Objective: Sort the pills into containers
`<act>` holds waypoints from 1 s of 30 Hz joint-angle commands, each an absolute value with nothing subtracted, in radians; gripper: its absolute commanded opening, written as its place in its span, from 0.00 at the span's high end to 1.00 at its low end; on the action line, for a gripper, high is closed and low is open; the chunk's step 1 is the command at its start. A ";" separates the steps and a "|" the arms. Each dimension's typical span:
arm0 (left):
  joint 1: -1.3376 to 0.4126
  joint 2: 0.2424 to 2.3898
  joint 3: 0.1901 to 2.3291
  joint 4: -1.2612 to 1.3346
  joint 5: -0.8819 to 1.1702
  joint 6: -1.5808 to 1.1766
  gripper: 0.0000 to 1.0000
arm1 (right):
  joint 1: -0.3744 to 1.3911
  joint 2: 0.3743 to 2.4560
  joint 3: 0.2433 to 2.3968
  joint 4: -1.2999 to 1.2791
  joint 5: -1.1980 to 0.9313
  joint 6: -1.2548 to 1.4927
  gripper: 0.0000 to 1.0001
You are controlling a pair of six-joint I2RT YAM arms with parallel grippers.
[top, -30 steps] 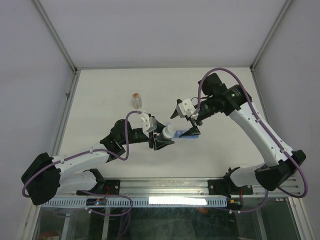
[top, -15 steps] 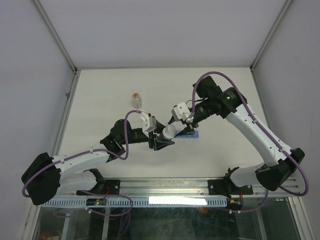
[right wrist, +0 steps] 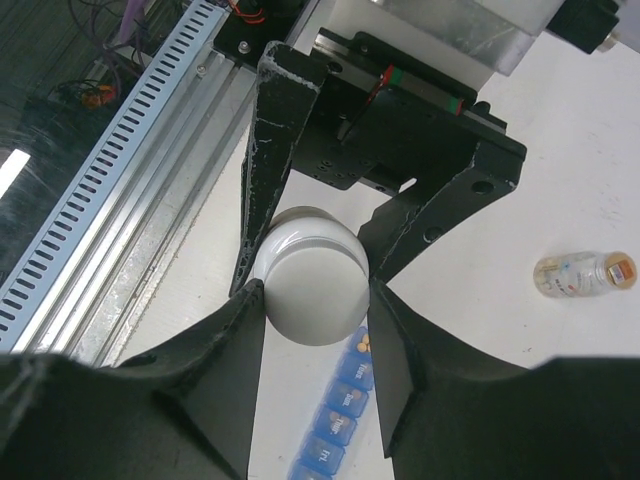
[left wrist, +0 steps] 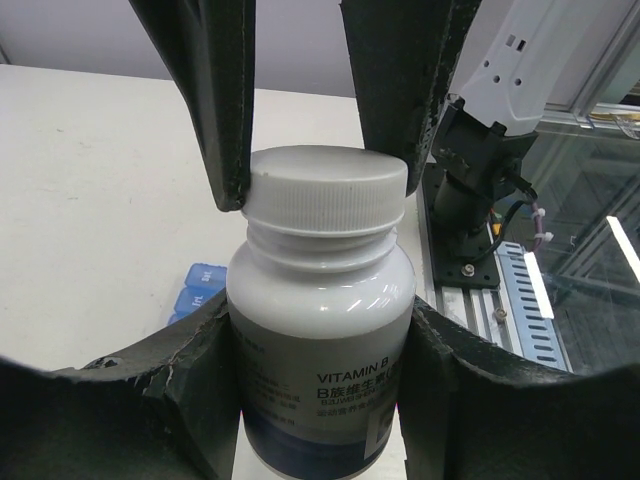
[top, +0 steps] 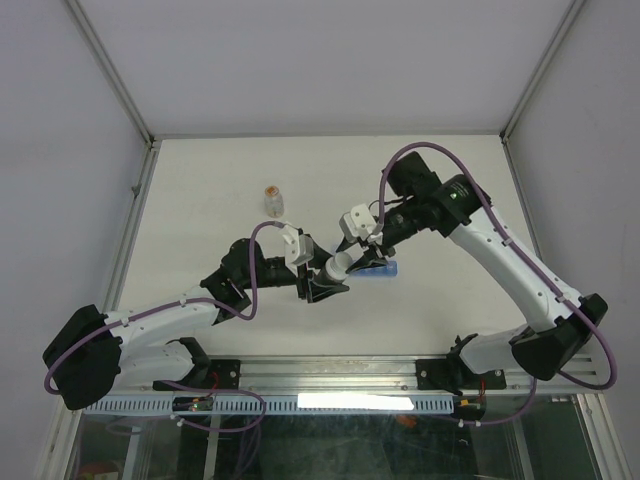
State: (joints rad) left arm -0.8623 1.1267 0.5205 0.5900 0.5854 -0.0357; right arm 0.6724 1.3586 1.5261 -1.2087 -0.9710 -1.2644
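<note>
A white vitamin bottle (left wrist: 320,330) with a dark lower band is held over the table, and my left gripper (left wrist: 320,375) is shut on its body. My right gripper (right wrist: 315,300) is shut on the bottle's white screw cap (right wrist: 315,285), its fingers (left wrist: 220,110) pressing both sides of the cap. In the top view both grippers meet at the bottle (top: 337,264). The containers (right wrist: 338,425), a blue strip of day-marked compartments, lie on the table just beneath the cap; the end compartment shows a few small yellow pills (right wrist: 362,343). The strip is partly hidden (top: 386,270).
A small clear vial (top: 272,200) with an orange cap lies apart toward the back left, also seen in the right wrist view as the vial (right wrist: 585,275). The slotted metal rail (right wrist: 120,170) and arm bases line the table's near edge.
My right gripper moved left from above the blue strip to the bottle's cap and closed on it. The left gripper kept holding the bottle in place.
</note>
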 commanded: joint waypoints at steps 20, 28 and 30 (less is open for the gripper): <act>-0.844 1.086 0.565 0.632 0.570 0.013 1.00 | 0.747 1.408 1.521 -1.119 -0.830 -1.000 0.62; -0.846 1.055 0.540 0.685 0.288 0.054 1.00 | 0.749 1.455 1.466 -0.961 -0.687 -0.490 0.69; -0.846 1.071 0.541 0.685 0.208 0.064 1.00 | 0.749 1.468 1.459 -0.918 -0.591 -0.343 0.70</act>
